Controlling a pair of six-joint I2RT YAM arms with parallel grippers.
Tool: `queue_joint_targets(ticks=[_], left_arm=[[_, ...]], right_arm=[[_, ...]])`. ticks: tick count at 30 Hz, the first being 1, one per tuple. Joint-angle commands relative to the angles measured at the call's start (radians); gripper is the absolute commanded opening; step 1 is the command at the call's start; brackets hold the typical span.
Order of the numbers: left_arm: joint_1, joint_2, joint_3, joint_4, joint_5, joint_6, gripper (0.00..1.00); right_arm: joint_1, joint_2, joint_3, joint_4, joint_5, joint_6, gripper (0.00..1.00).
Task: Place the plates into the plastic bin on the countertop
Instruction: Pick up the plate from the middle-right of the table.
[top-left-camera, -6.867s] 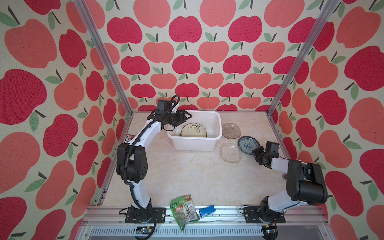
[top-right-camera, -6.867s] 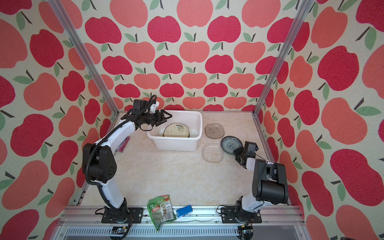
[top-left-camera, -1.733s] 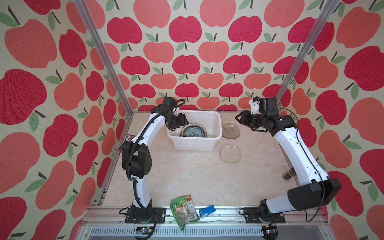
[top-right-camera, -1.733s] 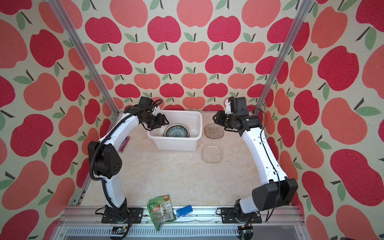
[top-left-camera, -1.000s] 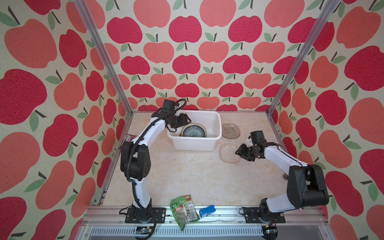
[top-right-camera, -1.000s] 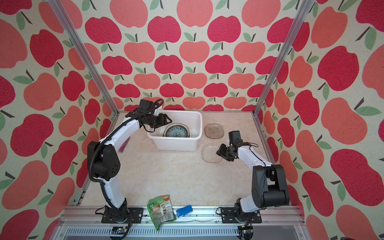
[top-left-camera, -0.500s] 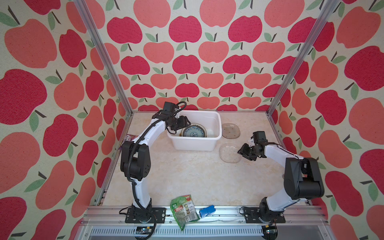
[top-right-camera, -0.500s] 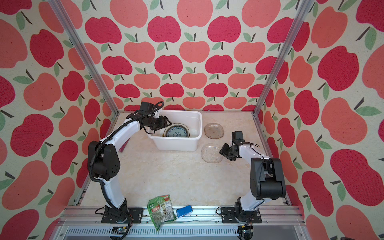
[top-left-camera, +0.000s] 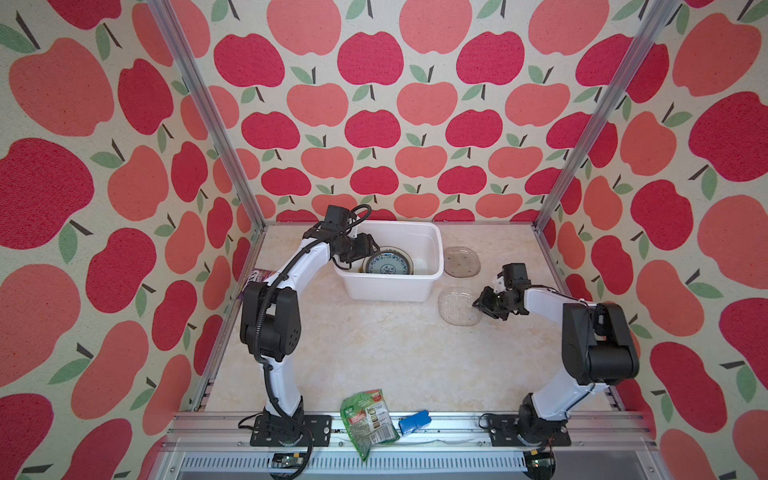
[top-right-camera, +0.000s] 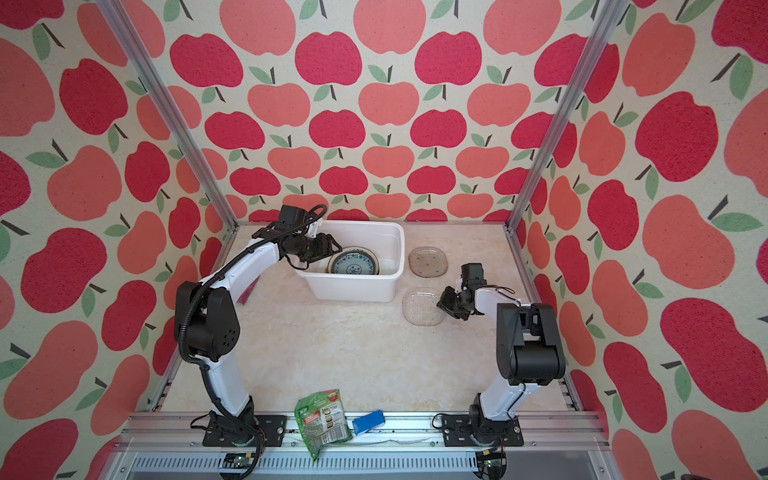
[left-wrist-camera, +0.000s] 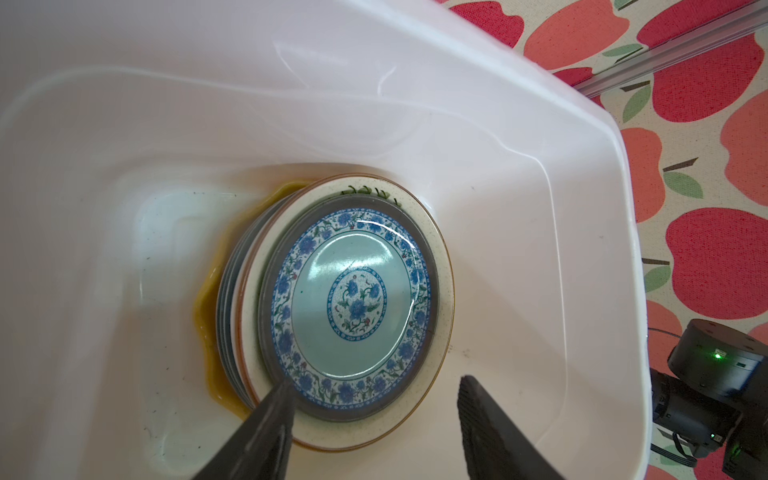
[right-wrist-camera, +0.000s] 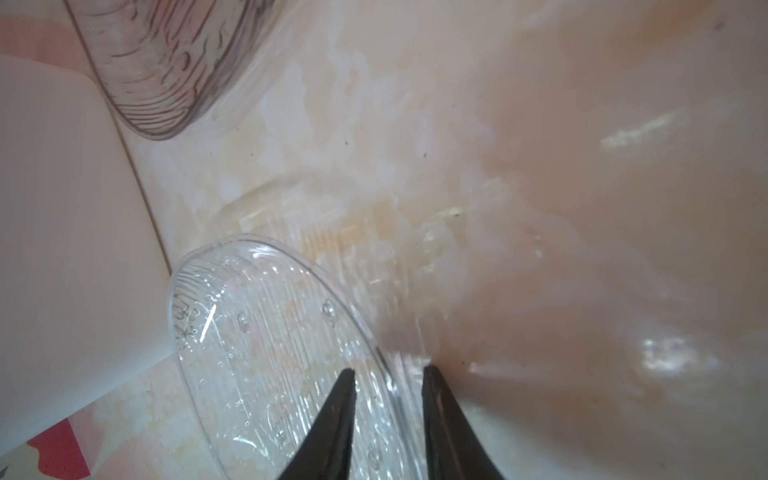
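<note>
left pincer: reaches down into the bin, jaws wide apart and holding nothing; one fingertip hangs above the edge of the top plate, the other hangs clear beside the stack.
bin: stands at the back of the countertop, between the two arms.
stack in bin: blue plate on top, cream plate under it, grey-rimmed plates and a yellow plate lower down; the exact count cannot be read.
smoky plate: lies on the countertop just beside the bin's right end, outside it, with nothing touching it.
clear plate: lies on the countertop near the bin's front right corner, also outside it.
right pincer: sits low at the clear plate's right edge, jaws narrowed with the rim between them; whether they already pinch it cannot be told.
done: most plates appear to be stacked in the bin.
left: the two glass plates; the clear one looks like the step in hand, needing a firm grip, a lift and a carry over the bin's rim, then the smoky one.
green packet: lies at the front rail and is no part of the job.
</note>
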Motion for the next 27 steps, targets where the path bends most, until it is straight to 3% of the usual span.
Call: queue_joint_targets(ticks=[1, 3, 5, 12, 19, 23, 27], left_arm=[[0.007, -0.022, -0.019, 0.021, 0.000, 0.000, 0.65], [0.008, -0.027, -0.019, 0.019, 0.002, 0.001, 0.65], [0.009, -0.033, -0.019, 0.017, 0.003, 0.003, 0.65], [0.018, -0.059, -0.006, 0.015, -0.004, 0.009, 0.65], [0.026, -0.068, 0.038, -0.005, -0.013, 0.021, 0.65], [0.031, -0.094, 0.018, 0.013, -0.021, 0.018, 0.65], [0.034, -0.125, -0.019, 0.039, -0.030, 0.001, 0.65]], right_arm=[[-0.007, 0.031, -0.021, -0.003, 0.013, -0.005, 0.23], [-0.008, 0.028, -0.025, -0.005, 0.012, -0.002, 0.15], [-0.008, 0.021, -0.032, -0.002, 0.011, 0.003, 0.00], [-0.015, -0.136, -0.013, -0.093, 0.062, 0.005, 0.00], [-0.033, -0.416, 0.190, -0.307, 0.208, -0.047, 0.00], [-0.021, -0.446, 0.361, -0.366, 0.238, -0.050, 0.00], [0.068, -0.396, 0.536, -0.345, 0.243, -0.008, 0.00]])
